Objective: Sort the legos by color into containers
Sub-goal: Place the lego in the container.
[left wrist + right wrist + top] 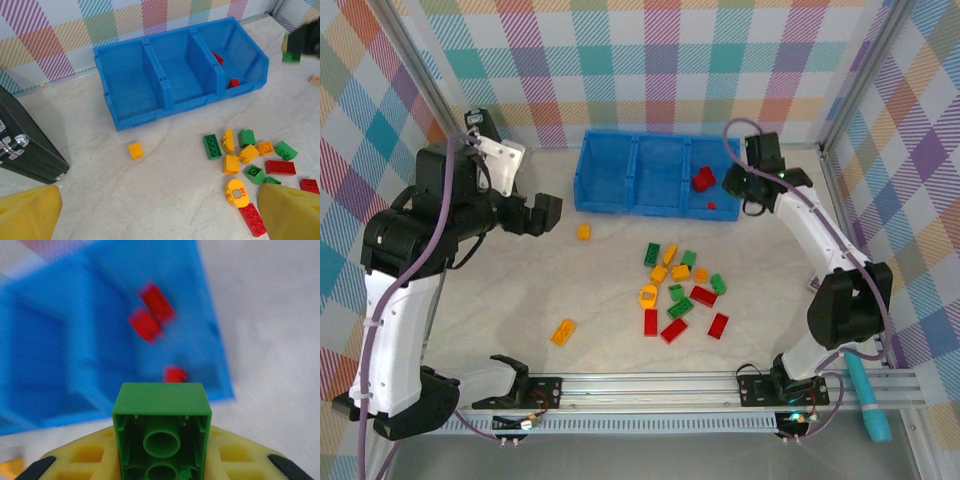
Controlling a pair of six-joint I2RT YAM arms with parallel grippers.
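Quick count from me. There's one blue bin (607, 175) with three compartments side by side. The right-hand compartment (242, 55) has what looks like three red bricks (157, 301) in it. The right wrist view is blurry, so that number is a bit soft.

Loose on the table in front of the bin I get:
- five green legos (652, 254)
- four red legos (703, 296)
- seven yellow-orange legos (681, 272), and one of them is a rounded piece with a printed face

Almost all of these sit in one cluster out in front of the bin's right half. There are two stragglers among the yellow-orange ones. A small yellow brick (584, 232) is just in front of the bin's left compartment. An orange brick (563, 332) is well out from the bin on that same side.

The right gripper (732, 186) is clamped on one more green brick (160, 412), with the brick's hollow underside facing the wrist camera. It's at the bin's right end, right by the compartment with the reds. I can't tell how high above it.

The left gripper (542, 214) has its jaws spread wide with nothing between them, and it's touching nothing. It's off to the left of the bin. Its yellow fingers (27, 212) frame the bottom corners of the left wrist view. A black case (30, 145) also sits to the left of the bin.
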